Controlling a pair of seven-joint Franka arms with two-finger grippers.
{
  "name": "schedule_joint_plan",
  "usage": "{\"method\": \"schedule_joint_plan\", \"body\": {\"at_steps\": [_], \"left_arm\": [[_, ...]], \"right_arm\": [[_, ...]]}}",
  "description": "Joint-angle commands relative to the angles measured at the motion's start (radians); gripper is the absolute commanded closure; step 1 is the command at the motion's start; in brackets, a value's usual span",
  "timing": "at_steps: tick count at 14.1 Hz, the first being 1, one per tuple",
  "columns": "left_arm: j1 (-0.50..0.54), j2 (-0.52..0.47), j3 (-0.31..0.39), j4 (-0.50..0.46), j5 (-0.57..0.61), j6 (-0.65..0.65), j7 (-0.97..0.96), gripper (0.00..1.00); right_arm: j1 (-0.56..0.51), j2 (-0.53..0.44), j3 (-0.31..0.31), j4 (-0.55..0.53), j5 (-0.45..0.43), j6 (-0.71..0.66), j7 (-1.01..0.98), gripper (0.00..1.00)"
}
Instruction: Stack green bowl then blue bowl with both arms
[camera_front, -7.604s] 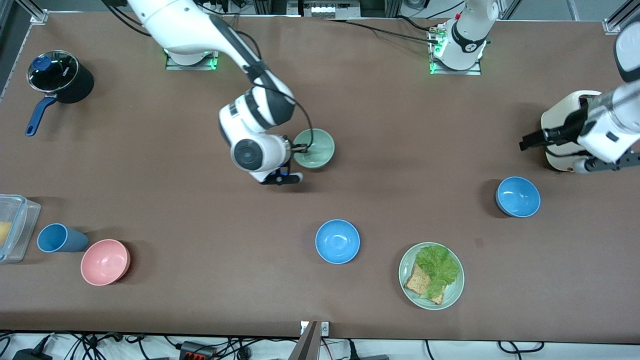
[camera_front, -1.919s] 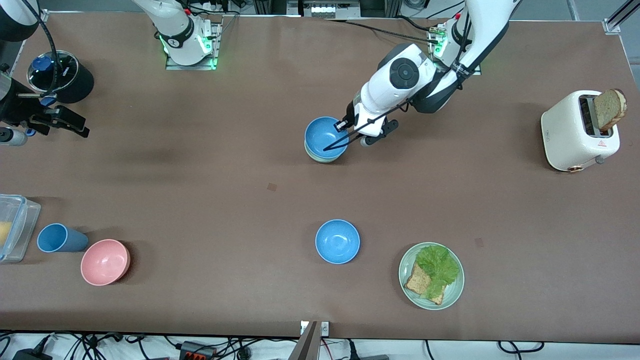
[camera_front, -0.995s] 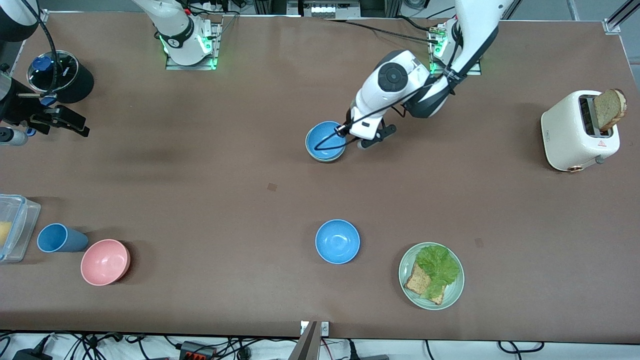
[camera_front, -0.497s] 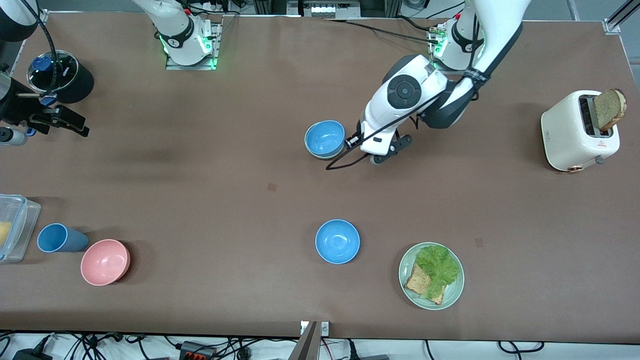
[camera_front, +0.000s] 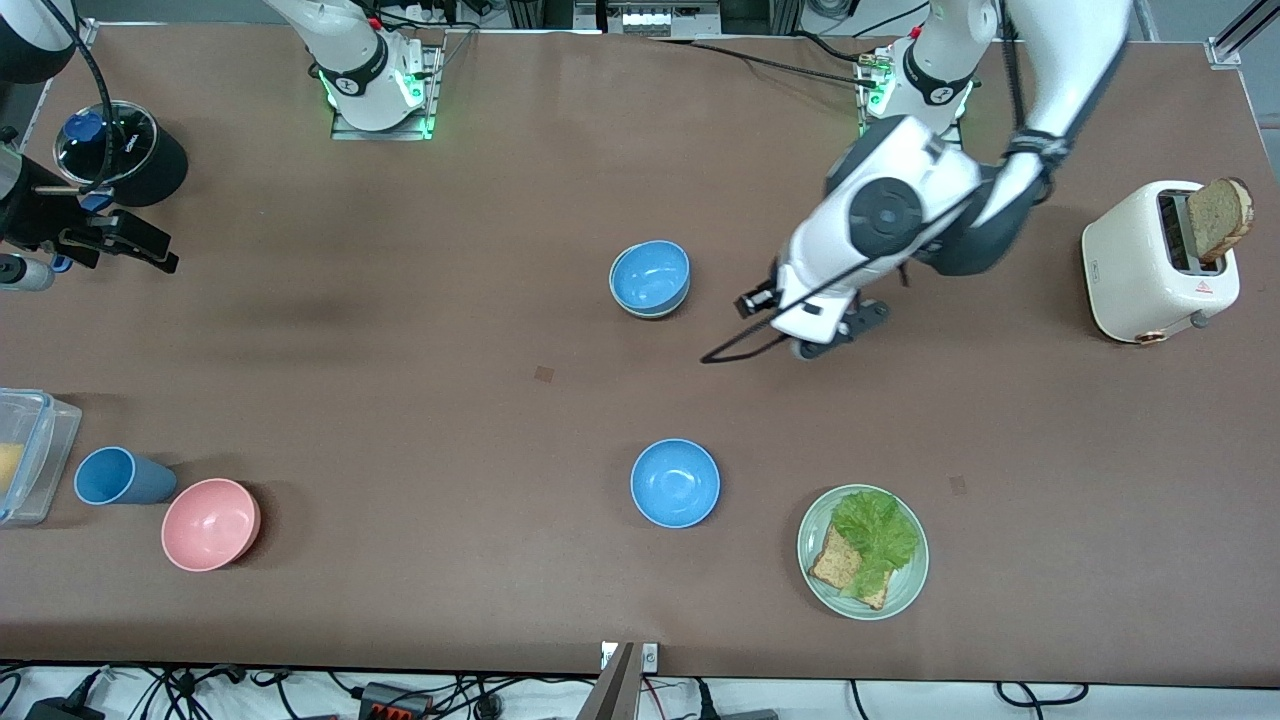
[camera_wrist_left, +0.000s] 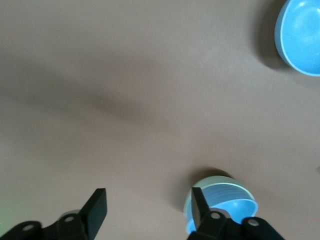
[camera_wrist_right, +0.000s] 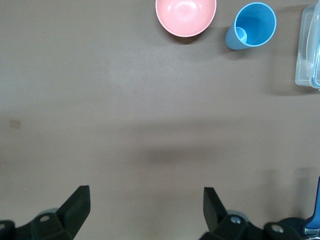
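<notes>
The left tool (camera_front: 752, 302) hangs released and empty over bare table (camera_front: 420, 300), just beside the stack on the side of the left arm's end. In the left wrist view its two fingers (camera_wrist_left: 97, 209) stand wide apart with nothing between them. That fits a drop already made, since the load sits on its own.

The blue bowl (camera_front: 650, 276) rests nested in the green bowl (camera_front: 641, 311) in the upper middle of the front frame. Only a thin pale rim of the green one shows beneath it. The left wrist view shows the same pair, blue (camera_wrist_left: 225, 207) seated inside green (camera_wrist_left: 212, 181) and upright. I judge the stacking done, green placed first as the base so the same-sized blue one could seat in it.

The right tool (camera_front: 128, 243) waits at the left edge of the frame at the right arm's end, over the table beside the pot (camera_front: 125, 155). Its fingers (camera_wrist_right: 77, 202) are spread and hold nothing, probably parked there to keep out of the other arm's reach.

Counted:
- Two blue bowls, one stacked and a spare (camera_front: 675, 483) lower in the frame.
- One green bowl.
- One pink bowl (camera_front: 210, 523).
- One blue cup (camera_front: 120, 476).
- One clear container (camera_front: 25, 450).
- One pot.
- One plate (camera_front: 905, 590) with toast and lettuce.
- One toaster (camera_front: 1145, 265) with one bread slice.
</notes>
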Motion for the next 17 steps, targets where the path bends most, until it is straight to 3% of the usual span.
{"method": "schedule_joint_plan", "body": {"at_steps": [1, 4, 8, 11, 13, 17], "left_arm": [[0.082, 0.000, -0.010, 0.071, 0.001, -0.113, 0.210, 0.00], [0.163, -0.031, 0.016, 0.102, 0.001, -0.176, 0.385, 0.00], [0.006, -0.210, 0.342, 0.048, -0.012, -0.170, 0.608, 0.00], [-0.013, -0.301, 0.502, 0.058, -0.071, -0.167, 0.804, 0.00], [-0.032, -0.347, 0.570, 0.066, -0.068, -0.176, 0.835, 0.00], [-0.041, -0.365, 0.570, 0.059, -0.071, -0.195, 0.831, 0.00]], "right_arm": [[-0.014, -0.023, 0.013, -0.013, -0.011, -0.012, -0.006, 0.00], [-0.014, -0.023, 0.013, -0.013, -0.011, -0.012, -0.004, 0.00], [-0.011, -0.025, 0.018, -0.011, -0.013, -0.010, -0.004, 0.00], [-0.011, -0.025, 0.018, -0.013, -0.011, -0.010, -0.001, 0.00], [-0.011, -0.025, 0.018, -0.011, -0.011, -0.010, -0.002, 0.00], [-0.010, -0.025, 0.018, -0.011, -0.011, -0.010, -0.002, 0.00]]}}
